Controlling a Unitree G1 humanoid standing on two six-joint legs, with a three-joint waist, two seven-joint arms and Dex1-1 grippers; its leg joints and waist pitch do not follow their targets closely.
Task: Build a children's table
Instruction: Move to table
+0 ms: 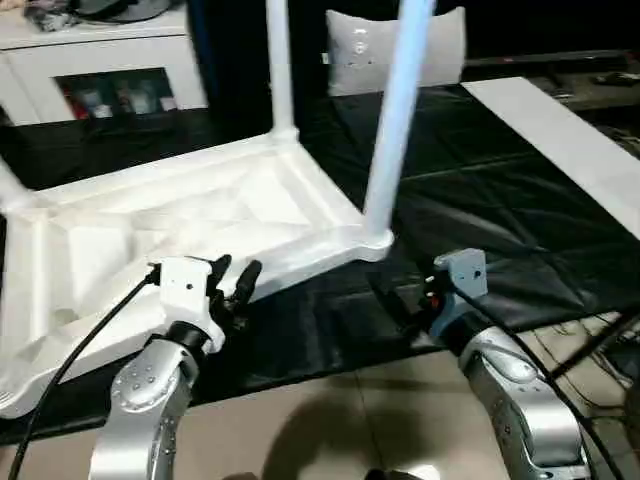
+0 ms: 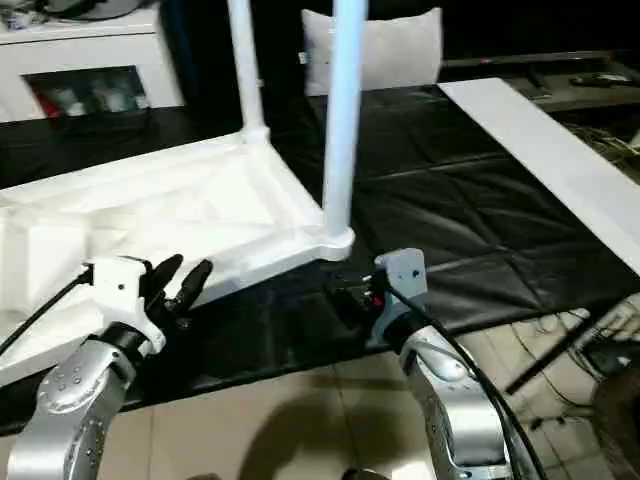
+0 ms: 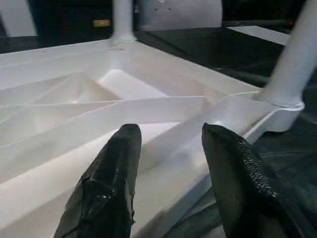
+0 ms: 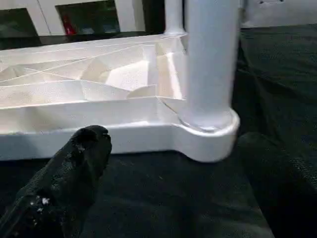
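Observation:
The children's table lies upside down on a black mat, its ribbed white top [image 1: 150, 230] facing up. One white leg [image 1: 395, 120] stands in the near right corner socket [image 1: 372, 240]. A second leg [image 1: 281, 70] stands at the far corner, and a third leg [image 1: 8, 188] shows at the left edge. My left gripper [image 1: 235, 275] is open at the top's front rim, its fingers [image 3: 119, 163] apart over the rim with nothing between them. My right gripper [image 4: 176, 139] is wide open, low over the mat just in front of the socket with the near leg [image 4: 210, 54].
A white cabinet with glass doors [image 1: 100, 70] stands at the back left and a pale cushion-like block [image 1: 440, 50] at the back. A long white board [image 1: 570, 140] lies on the black mat [image 1: 500, 220] at the right. Cables [image 1: 600, 340] run over the tiled floor [image 1: 330, 420].

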